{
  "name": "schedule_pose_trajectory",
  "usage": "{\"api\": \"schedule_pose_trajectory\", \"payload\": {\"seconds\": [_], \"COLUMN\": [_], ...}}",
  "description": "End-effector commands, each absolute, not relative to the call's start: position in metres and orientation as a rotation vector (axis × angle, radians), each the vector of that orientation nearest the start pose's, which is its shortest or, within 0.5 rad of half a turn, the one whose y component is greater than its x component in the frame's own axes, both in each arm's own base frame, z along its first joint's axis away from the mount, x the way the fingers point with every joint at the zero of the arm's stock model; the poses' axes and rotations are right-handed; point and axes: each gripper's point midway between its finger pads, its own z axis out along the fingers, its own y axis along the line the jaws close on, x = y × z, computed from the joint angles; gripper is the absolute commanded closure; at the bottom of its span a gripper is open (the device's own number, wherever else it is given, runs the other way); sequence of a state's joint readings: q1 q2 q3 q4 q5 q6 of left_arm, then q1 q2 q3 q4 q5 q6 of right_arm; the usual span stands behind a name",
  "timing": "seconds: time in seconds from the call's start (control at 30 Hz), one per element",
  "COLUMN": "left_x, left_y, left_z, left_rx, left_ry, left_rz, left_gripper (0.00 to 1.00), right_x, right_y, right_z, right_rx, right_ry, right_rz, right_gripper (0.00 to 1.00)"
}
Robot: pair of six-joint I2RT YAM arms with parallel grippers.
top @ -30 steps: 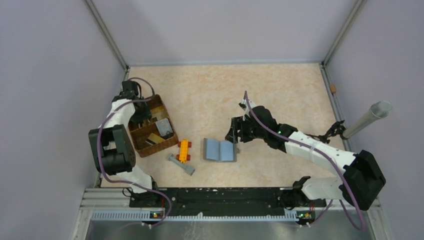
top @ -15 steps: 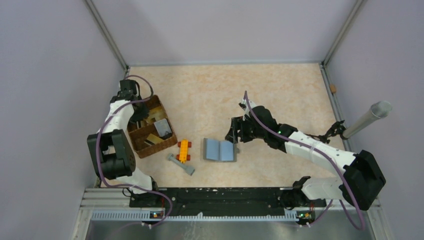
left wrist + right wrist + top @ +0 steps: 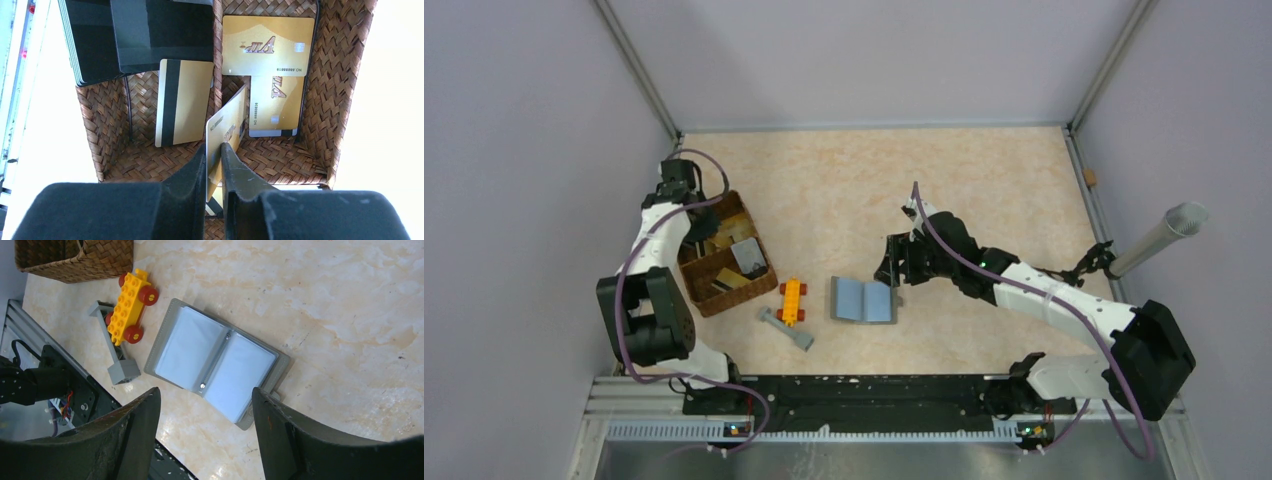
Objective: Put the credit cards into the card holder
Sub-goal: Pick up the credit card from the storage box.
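Note:
The card holder lies open on the table, with grey edges and blue-grey pockets, and it also shows in the right wrist view. My right gripper hovers open and empty over its right side. My left gripper is over the brown woven tray. In the left wrist view it is shut on a gold credit card, held on edge above the tray. More gold cards and dark cards lie in the tray's compartments.
A yellow toy brick car and a grey bar piece lie between the tray and the card holder. A silver tube leans at the right wall. The tray's woven divider separates its compartments.
My left arm has shifted slightly upward, and its gripper has closed on the gold card. The right arm has not moved.

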State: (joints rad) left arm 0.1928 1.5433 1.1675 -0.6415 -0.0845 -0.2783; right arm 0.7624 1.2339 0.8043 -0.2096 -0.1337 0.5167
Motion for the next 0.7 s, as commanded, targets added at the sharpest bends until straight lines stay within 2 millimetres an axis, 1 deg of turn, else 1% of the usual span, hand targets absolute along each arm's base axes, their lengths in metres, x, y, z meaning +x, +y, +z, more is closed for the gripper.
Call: {"api": "schedule_pose_trajectory", "payload": {"seconds": [0.0,0.13,0.27,0.47,0.67], "left_x": [0.347,0.345,0.343,0.342,0.334], "left_y": [0.080,0.080,0.078,0.069,0.070], "left_z": [0.124,0.126,0.134,0.153,0.167], "left_rx": [-0.644,-0.645,-0.645,-0.625,-0.622], "left_ry": [2.461,2.461,2.440,2.387,2.352], "left_rz": [0.125,0.126,0.116,0.048,0.061], "left_gripper": [0.85,0.90,0.98,0.99,1.00], "right_x": [0.235,0.235,0.234,0.235,0.235], "right_y": [0.282,0.282,0.282,0.281,0.281], "right_z": [0.149,0.149,0.149,0.152,0.153], "right_rx": [-0.355,-0.358,-0.358,-0.356,-0.355], "right_ry": [2.278,2.279,2.280,2.275,2.274], "right_rz": [0.851,0.853,0.852,0.844,0.843], "right_gripper": [0.34,0.34,0.34,0.34,0.34]}}
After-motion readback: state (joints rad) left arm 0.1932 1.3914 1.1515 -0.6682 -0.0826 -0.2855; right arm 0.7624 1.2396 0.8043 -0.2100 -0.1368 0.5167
